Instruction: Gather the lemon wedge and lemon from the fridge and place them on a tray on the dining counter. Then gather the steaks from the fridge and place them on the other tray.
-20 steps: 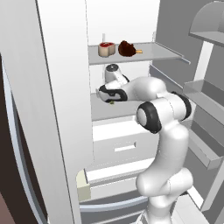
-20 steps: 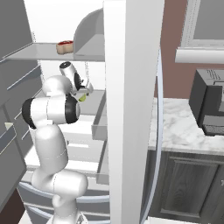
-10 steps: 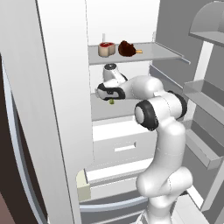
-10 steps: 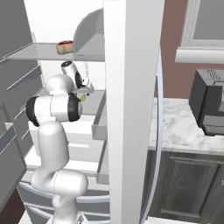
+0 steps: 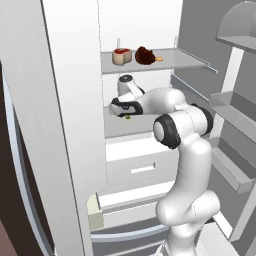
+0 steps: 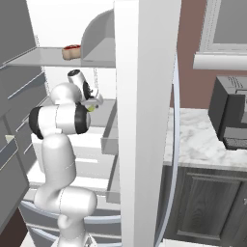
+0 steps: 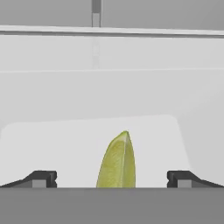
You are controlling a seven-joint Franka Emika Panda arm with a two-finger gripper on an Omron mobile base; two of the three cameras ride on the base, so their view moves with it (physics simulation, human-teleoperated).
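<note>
In the hand view the left dark finger tip (image 7: 41, 178), then the yellow-green pointed lemon wedge (image 7: 117, 161) and the right tip stand in a row: the wedge lies centred between wide-open, empty jaws, its long axis along the reach, on the pale fridge shelf (image 7: 52, 144). The white arm (image 5: 181, 125) stretches leftward into the fridge.

Pincer (image 5: 124, 113) over lemon wedge (image 5: 128, 117), fridge shelf (image 5: 131, 125)
</note>
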